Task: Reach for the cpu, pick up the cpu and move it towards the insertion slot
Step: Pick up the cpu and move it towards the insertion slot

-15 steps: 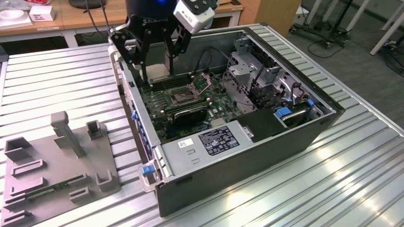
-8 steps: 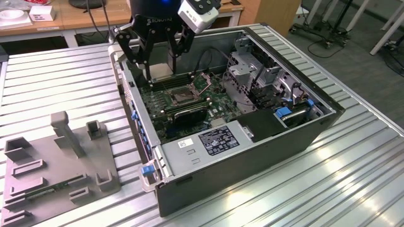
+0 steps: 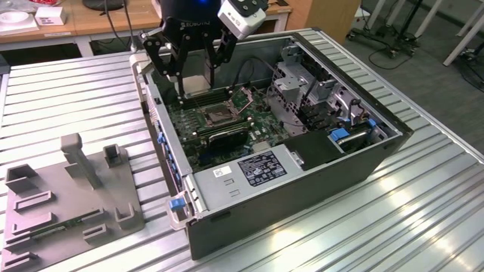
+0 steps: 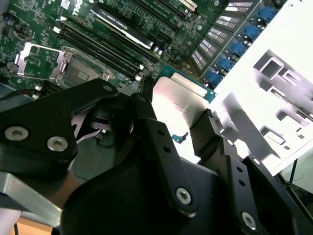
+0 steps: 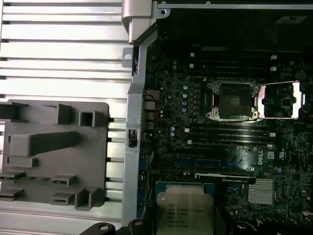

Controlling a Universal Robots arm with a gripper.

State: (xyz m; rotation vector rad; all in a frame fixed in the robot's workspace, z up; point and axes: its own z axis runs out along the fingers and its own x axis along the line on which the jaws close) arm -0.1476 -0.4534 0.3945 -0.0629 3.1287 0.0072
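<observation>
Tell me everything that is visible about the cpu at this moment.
The cpu is a small flat square chip with a pale silvery metal face bearing print and a green edge. The gripper holds it between its black fingers, face toward the first wrist camera, raised above the motherboard inside the open computer case. It has not reached the insertion slot, which stands open.

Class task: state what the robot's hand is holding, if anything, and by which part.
The hand holds the cpu by two opposite edges, above the open computer case.

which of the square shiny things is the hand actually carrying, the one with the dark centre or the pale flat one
The pale flat one: the cpu, held in the hand above the open case. The insertion slot, framed with a dark centre, sits fixed on the motherboard.
</observation>
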